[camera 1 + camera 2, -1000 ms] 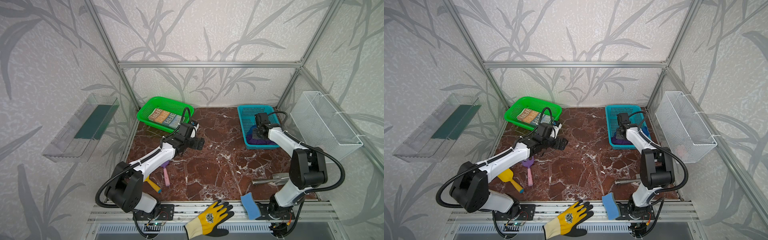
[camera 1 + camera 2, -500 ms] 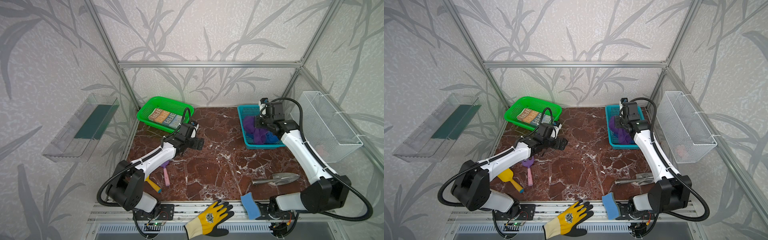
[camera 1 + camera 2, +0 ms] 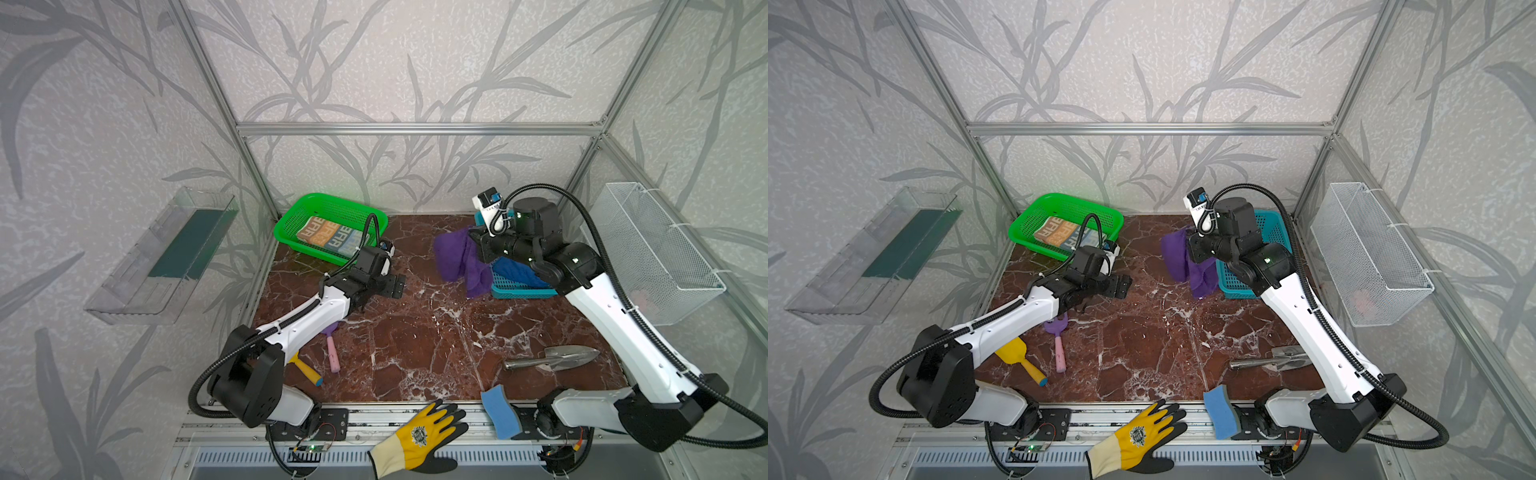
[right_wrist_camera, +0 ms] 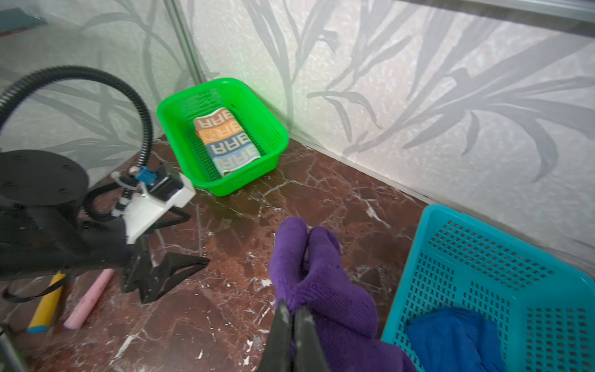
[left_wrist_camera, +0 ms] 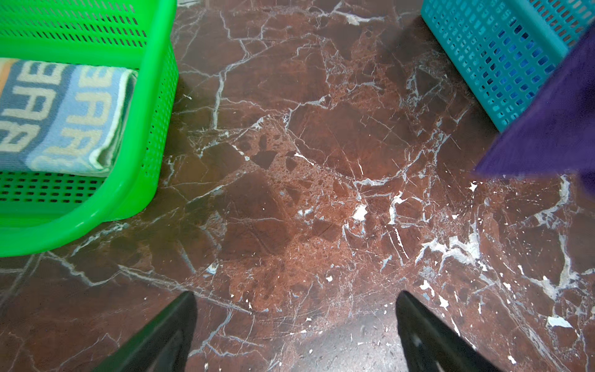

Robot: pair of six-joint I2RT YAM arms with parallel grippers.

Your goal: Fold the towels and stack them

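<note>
Right gripper (image 4: 292,314): jaws clamped on a bunched fold of the purple towel (image 3: 455,259), pinch near its upper edge. The cloth hangs from the tips, one lobe ahead of them and the rest trailing below and back toward the teal basket (image 3: 523,291). Its long axis runs roughly downward, unspread. Cannot tell whether the lowest corner touches the marble table (image 3: 415,353). The blue towel (image 4: 450,338) lies crumpled in the teal basket, behind and below the right gripper. Left gripper (image 5: 294,296): jaws spread wide, empty, low over bare marble. From it, the purple towel sits ahead and off to one side, well apart, with open table between. The cream lettered towel (image 3: 332,237) lies folded flat in the green basket (image 3: 291,220), just beside the left gripper on its other side. Judgement: the right arm is the nearer and the only one in contact. The coming move turns on the clear marble between the two grippers, where the purple towel can be laid out and the left gripper can reach a free corner.
</note>
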